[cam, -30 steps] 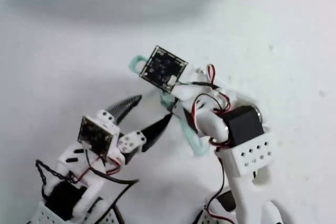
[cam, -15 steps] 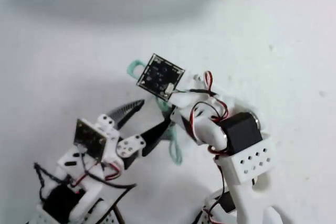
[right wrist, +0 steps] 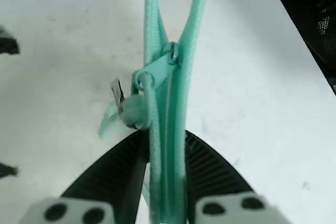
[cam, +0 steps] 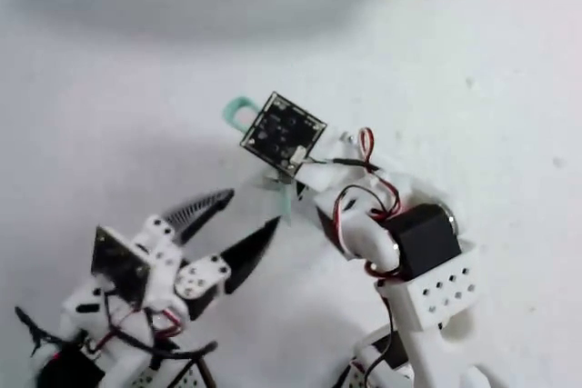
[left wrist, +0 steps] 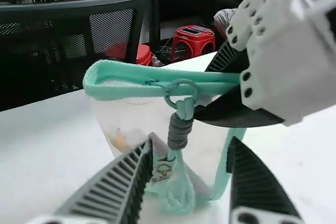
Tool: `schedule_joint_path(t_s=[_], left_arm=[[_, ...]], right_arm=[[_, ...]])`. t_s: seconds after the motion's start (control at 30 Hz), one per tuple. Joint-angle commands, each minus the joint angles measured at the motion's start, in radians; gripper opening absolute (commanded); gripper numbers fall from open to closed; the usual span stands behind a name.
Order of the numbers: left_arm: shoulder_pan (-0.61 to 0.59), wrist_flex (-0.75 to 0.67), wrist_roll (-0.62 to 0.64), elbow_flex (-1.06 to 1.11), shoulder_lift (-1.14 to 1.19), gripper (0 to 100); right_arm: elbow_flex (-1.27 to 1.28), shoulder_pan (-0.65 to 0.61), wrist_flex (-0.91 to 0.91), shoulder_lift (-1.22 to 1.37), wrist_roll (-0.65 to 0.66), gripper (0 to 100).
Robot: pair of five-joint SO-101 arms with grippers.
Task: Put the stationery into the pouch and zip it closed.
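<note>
From above, the left pincer [cam: 250, 210] is hanging wide open and empty over the white worktop [cam: 109, 70], beside the clear plastic pouch with mint-green edging [cam: 238, 114], which is largely hiding under the right arm [cam: 400, 233]. In the left wrist view an orange item [left wrist: 118, 141] is lying inside, so zipping looks to be the step in hand, calling for a pinch on the grey corded zip pull [left wrist: 178, 129]. In the right wrist view the right pincer [right wrist: 167, 153] is clamping tight on the pouch's zip edge, though how far the zip is running is hard to judge

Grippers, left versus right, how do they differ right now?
The left gripper is open and holds nothing; the right gripper is shut on the pouch's top edge. The left gripper points at the pouch from the side; the right gripper is in contact with it. Both have black ribbed fingers.
</note>
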Motion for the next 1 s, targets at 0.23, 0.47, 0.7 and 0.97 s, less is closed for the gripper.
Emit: schedule_joint_path(t_s=[0.23,0.47,0.7,0.97], left_arm=[[0.005,-0.307,0.005,0.221,0.012,27],[-0.004,-0.468,-0.13,0.336,0.012,17],[0.005,-0.48,-0.137,0.342,0.01,15],[-0.096,-0.371,-0.13,0.218,0.005,2]], right_arm=[[-0.008,-0.065,-0.001,-0.039,-0.021,1.9],[-0.014,-0.13,0.065,-0.041,-0.037,1.9],[-0.014,-0.177,0.07,-0.041,-0.041,1.9],[-0.006,-0.074,0.064,-0.039,-0.025,1.9]])
